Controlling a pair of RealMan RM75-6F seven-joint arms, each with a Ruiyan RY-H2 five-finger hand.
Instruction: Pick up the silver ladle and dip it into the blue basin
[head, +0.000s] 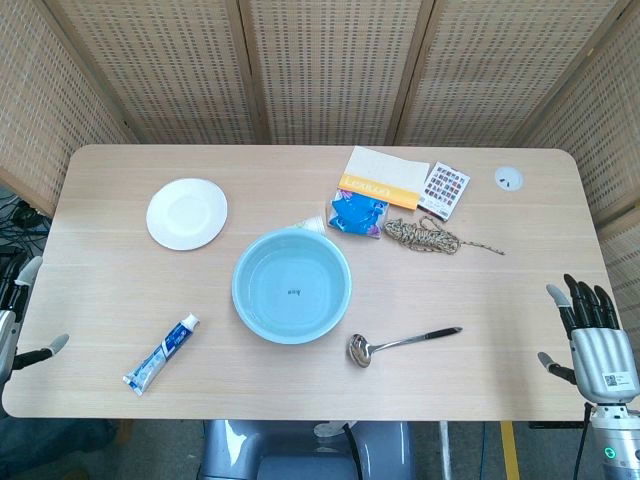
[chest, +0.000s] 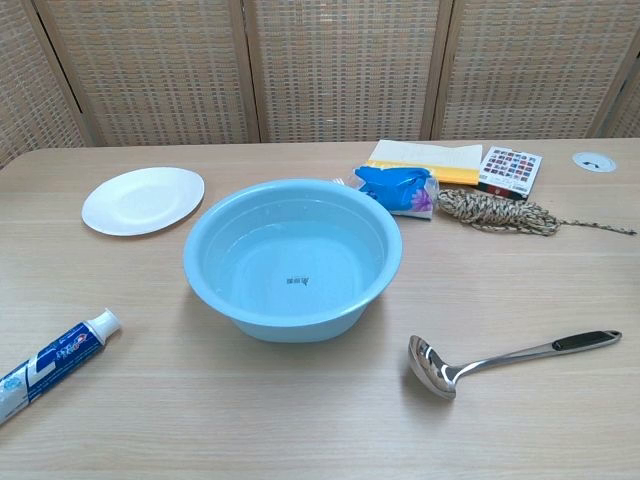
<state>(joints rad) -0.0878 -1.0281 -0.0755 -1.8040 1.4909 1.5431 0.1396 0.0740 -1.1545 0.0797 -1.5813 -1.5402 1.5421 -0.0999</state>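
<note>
Only the head view shows each open robot hand (head: 596, 335).

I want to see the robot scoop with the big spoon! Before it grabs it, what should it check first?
1. Silver ladle lies flat on the table, nothing on top of it: ok.
2. Ladle handle points toward the right hand, away from the basin: ok.
3. Right hand is holding nothing, fingers apart: ok.
4. Left hand is off at the table's edge, out of the way: ok.
5. Blue basin is upright beside the ladle's bowl, nothing blocking its opening: ok.
6. Whether there is water in the basin: cannot tell.
</note>
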